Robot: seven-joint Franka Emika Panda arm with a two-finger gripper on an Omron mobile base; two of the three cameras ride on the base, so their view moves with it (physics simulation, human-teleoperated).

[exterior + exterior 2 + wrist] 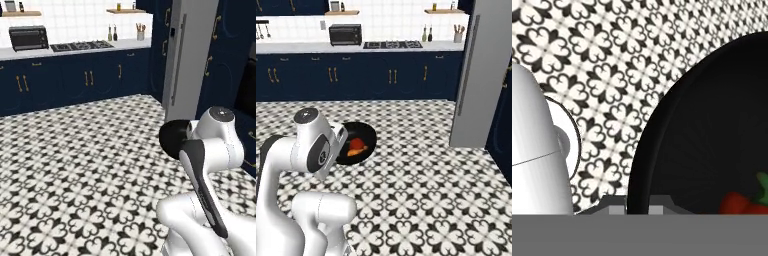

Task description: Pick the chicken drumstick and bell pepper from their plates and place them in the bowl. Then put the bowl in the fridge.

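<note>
Nearest you, the two-finger gripper [638, 206] clamps the rim of one round, nearly black bowl [712, 130], carried above the patterned floor tiles [75, 165]. Inside it you see one red bell pepper [357, 145] beside one golden-brown drumstick [352, 152]. Farther off stands one tall grey steel fridge [478, 75].

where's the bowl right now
The bowl is held up above the patterned floor beside the arm's wrist, left of centre in the right base view, with the bell pepper inside it. The fridge stands off to the right.
</note>
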